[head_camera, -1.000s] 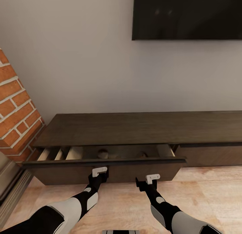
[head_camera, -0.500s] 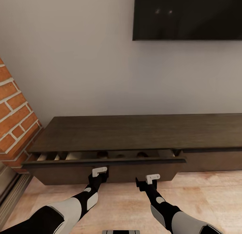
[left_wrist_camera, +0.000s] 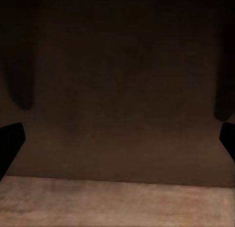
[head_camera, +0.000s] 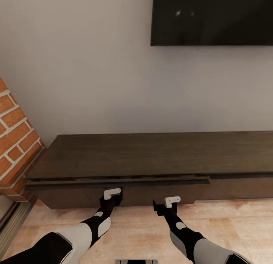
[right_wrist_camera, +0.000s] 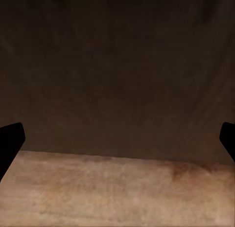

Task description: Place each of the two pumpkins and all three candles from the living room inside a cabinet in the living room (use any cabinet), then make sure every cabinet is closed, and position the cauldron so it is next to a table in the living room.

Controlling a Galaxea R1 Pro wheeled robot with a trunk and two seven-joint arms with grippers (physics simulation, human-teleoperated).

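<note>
Dark brown wood of cabinet [head_camera: 159,154] runs long and low against pale wall [head_camera: 76,66], under black TV [head_camera: 212,17]. Left drawer [head_camera: 117,188] out by only a thin slit below top board, its front standing a little forward of the front beside it; inside too dark to tell.

From head view: both arms reach forward and low. Left gripper [head_camera: 112,197] right up at drawer front, contact cannot be told. Right gripper [head_camera: 167,204] a bit apart from it, over wood floor [head_camera: 144,230]. White bracket on top of each wrist covers fingers, so state of jaws not readable from here. Red brick pillar [head_camera: 15,142] at left end of cabinet, with a pale frame beside it at floor level.

From left wrist view: drawer front very near and dark, a strip of floor [left_wrist_camera: 117,202] beside it. Black fingertips [left_wrist_camera: 10,139] at the two side edges, so left gripper [left_wrist_camera: 117,139] has jaws spread wide, nothing between them.

From right wrist view: same dark front [right_wrist_camera: 117,65], more floor [right_wrist_camera: 117,192] showing. Fingertips [right_wrist_camera: 10,139] again at both side edges; right gripper [right_wrist_camera: 117,139] with jaws spread wide and empty.

Wrist views give jaw state but not the slit; head view gives the slit but not the jaws.
</note>
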